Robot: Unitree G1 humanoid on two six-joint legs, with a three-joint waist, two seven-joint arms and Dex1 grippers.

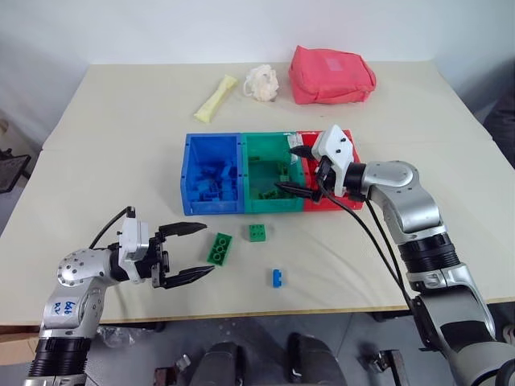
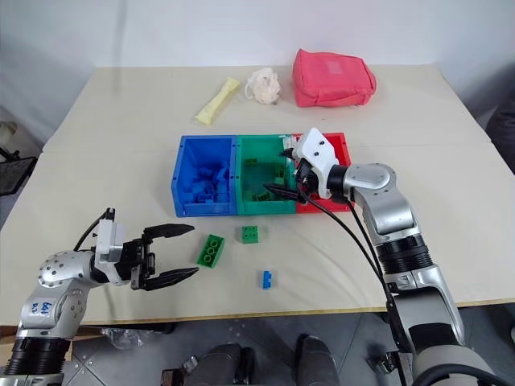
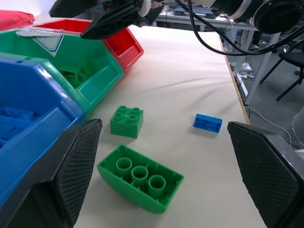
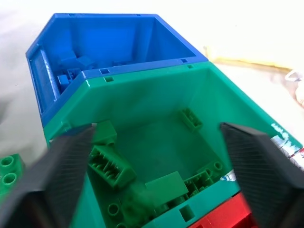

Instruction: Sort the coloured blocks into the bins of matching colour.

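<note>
From my head I see three blocks loose on the tabletop point(image 1: 96, 137) before the bins point(image 1: 269, 173), pink pouch point(image 1: 331, 75) behind; my left wrist shows spread, empty fingers point(image 3: 78, 164) framing a long green block point(image 3: 141, 178); my right wrist shows parted fingers point(image 4: 254, 166) over the green bin point(image 4: 156, 102).

— What are the bins made of?
— Glossy moulded plastic: the blue bin point(image 3: 42, 102), green bin point(image 4: 142, 90) and red bin point(image 3: 124, 45) all catch highlights on their rims.
— And the bricks?
— Smooth, shiny plastic, like the long green brick point(image 3: 140, 178) at lower centre.
— The rest?
— The table point(image 1: 121, 161) looks matt; the pink pouch point(image 1: 331, 75), upper right, is soft cloth. The left gripper's pads point(image 3: 80, 166) are black with a fine rough texture.
</note>
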